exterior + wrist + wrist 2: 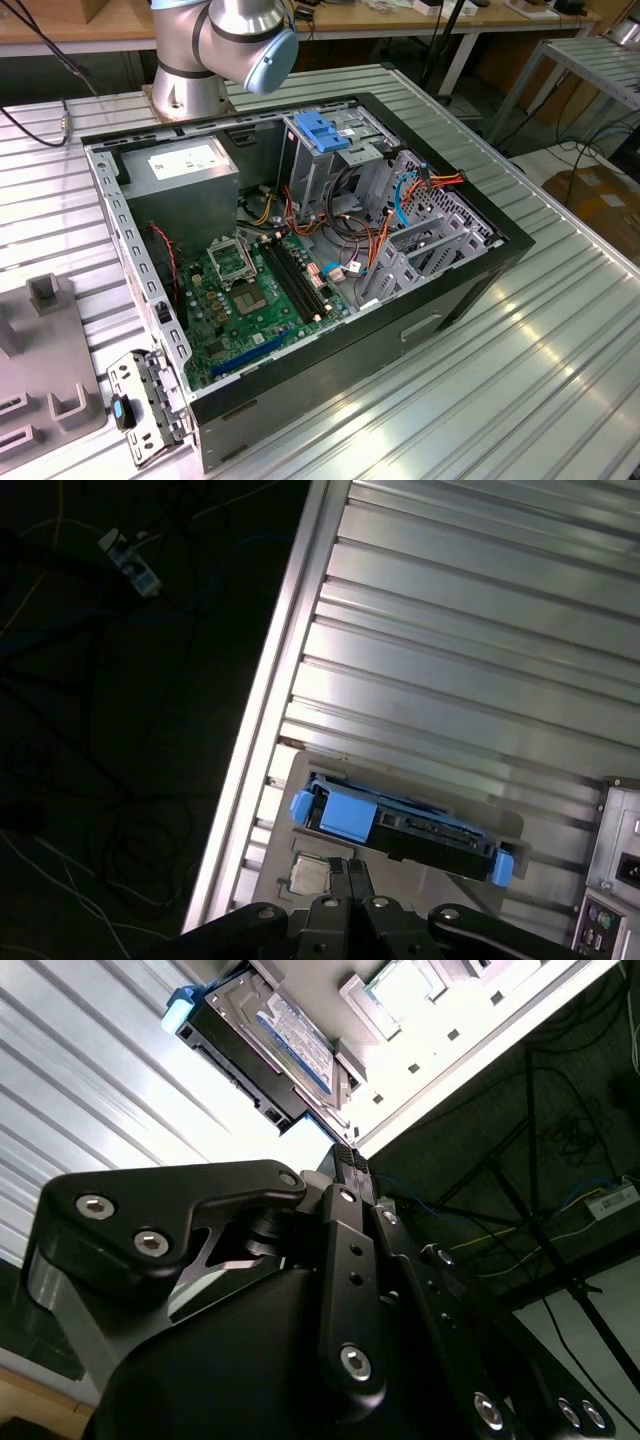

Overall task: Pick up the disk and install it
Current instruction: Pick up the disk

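Scene: I am running the arm from afar; in both wrist views its gripper (350,872) hangs well above the disk (400,825)
Disk: stands on its edge in a grey holder (300,765) on the ribbed table (450,630), near the table's edge, with blue rails along its sides and blue tabs at both ends; nothing touches it
Pincer: narrow, the fingertips pressed together and holding nothing, seen again in the second wrist view (345,1157) with the disk (270,1035) beyond
Step in hand: the pick, which I judge has barely begun, since the disk is not lifted
Doing it well: in my judgement the fingers must open wider than the disk before any descent, line up square to its long sides, and close on the rails or the hard edges, not on the labelled face
Care: I would keep the tips clear of the holder's raised lip, grip near the middle so the disk does not tip, and lift straight up
Risk: as I read it, a skewed approach could jam the disk against the holder or let it slip
Case (330,375): stands open on the table in the exterior view, with its metal cage (320,160) upright inside
Writing: a printed label covers the disk's upright side and a white sticker (185,160) sits on the box in the case's corner; I read nothing off either
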